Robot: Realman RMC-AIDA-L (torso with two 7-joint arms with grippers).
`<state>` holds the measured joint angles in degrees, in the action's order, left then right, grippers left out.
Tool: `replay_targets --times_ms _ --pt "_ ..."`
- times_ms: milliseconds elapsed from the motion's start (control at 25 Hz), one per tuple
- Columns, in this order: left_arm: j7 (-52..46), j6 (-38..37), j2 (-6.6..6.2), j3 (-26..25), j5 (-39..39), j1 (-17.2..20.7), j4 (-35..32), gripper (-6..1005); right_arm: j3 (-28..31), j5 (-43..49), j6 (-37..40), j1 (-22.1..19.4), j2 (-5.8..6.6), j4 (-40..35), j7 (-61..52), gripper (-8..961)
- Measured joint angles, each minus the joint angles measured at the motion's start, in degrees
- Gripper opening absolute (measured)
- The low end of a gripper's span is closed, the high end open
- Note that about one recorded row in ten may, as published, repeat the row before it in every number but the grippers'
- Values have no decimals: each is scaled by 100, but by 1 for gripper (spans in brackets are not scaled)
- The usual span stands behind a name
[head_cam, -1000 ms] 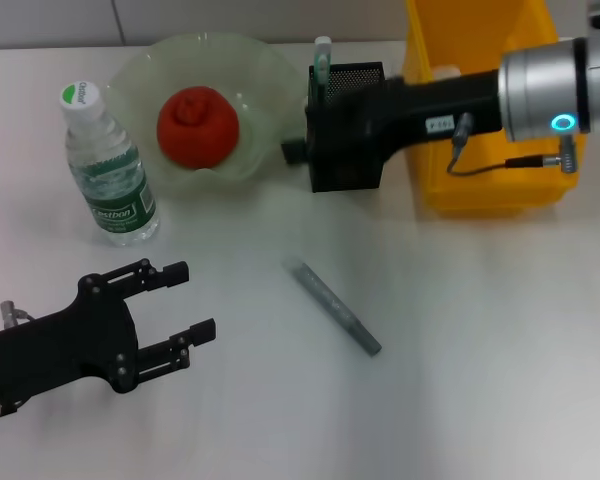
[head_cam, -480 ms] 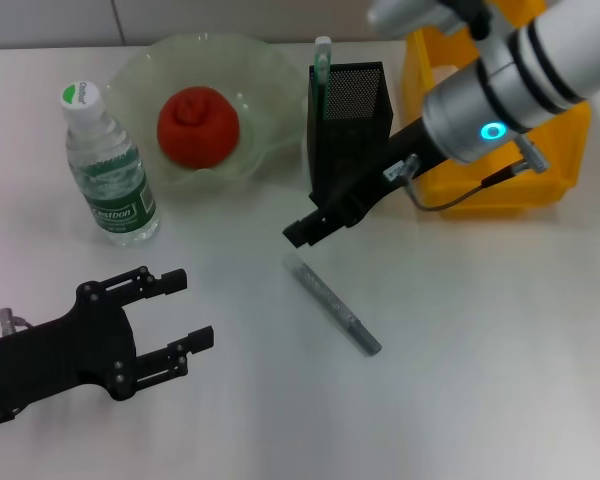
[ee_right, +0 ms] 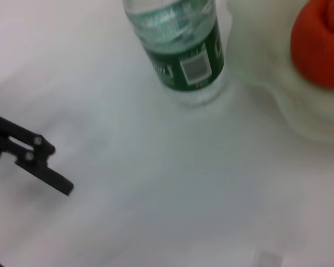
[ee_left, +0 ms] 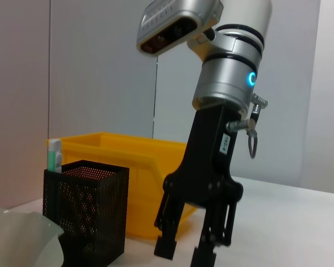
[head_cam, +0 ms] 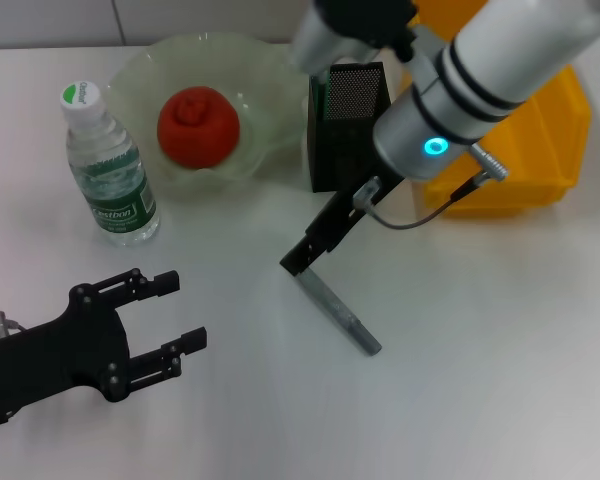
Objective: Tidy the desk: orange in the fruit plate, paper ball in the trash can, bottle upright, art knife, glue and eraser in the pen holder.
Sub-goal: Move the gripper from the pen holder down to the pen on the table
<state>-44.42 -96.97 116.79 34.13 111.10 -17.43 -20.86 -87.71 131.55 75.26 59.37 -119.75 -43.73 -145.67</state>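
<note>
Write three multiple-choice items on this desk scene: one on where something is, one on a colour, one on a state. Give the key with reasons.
1. Where is the orange?
A. In the plate
B. In the yellow bin
C. Beside the knife on the desk

2. What colour is the pen holder?
A. Yellow
B. Black
C. Green

3. How does the bottle stand?
A. On its side
B. Upside down
C. Upright, cap on

Key:
1 A: the orange sits inside the pale plate.
2 B: the mesh pen holder is black, with the yellow bin to its right.
3 C: the bottle stands upright, its white cap on top.

For context, the right claw hangs open over the upper end of the grey knife; the left claw rests open near the front left.
</note>
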Motion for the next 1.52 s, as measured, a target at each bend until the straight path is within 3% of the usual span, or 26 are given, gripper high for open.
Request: replay_targets --times_ms 560,1520 --pt "-5 -40 17 15 -1 3 4 698 -1466 -257 -755 365 -14 318 -1001 692" --pt "-48 -18 55 -16 -10 -58 3 698 -1933 -412 -965 379 -14 467 -1103 676"
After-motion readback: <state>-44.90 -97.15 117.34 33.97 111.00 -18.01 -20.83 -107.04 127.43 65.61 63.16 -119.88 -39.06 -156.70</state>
